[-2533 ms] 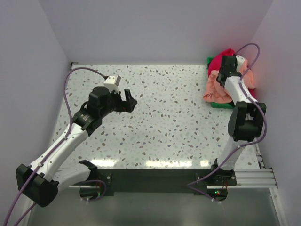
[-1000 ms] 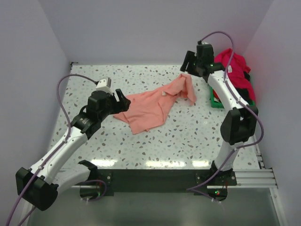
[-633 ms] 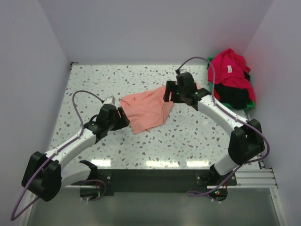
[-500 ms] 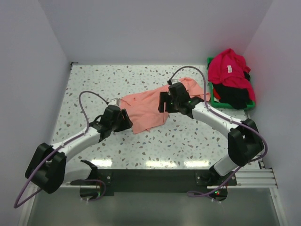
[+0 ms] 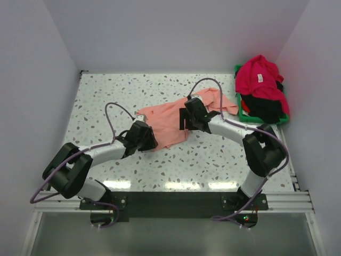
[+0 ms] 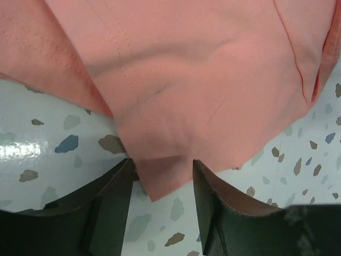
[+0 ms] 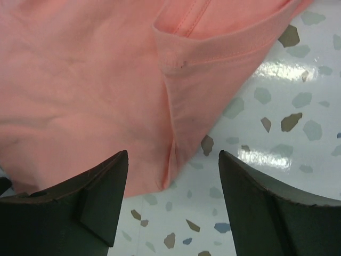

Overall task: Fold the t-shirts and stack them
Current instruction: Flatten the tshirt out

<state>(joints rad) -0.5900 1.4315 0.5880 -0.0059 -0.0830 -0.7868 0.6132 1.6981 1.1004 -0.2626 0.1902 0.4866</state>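
A salmon-pink t-shirt (image 5: 169,118) lies crumpled in the middle of the table. My left gripper (image 5: 151,140) is low at its near left corner. In the left wrist view that corner (image 6: 160,181) lies between the part-closed fingers of the left gripper (image 6: 161,178), which is closing. My right gripper (image 5: 185,118) hangs over the shirt's right part. In the right wrist view the gripper (image 7: 173,160) is wide open above a folded hem (image 7: 173,144). A crimson red t-shirt (image 5: 258,80) lies heaped on a black one (image 5: 264,109) at the back right.
A green bin (image 5: 241,114) holds the red and black shirts against the right wall. White walls close the table at the back and both sides. Speckled tabletop (image 5: 106,96) shows to the left and in front of the pink shirt.
The pink shirt was dragged from the bin to the middle of the table and released. My left gripper came down to its corner and narrowed. My right gripper came down over the shirt.
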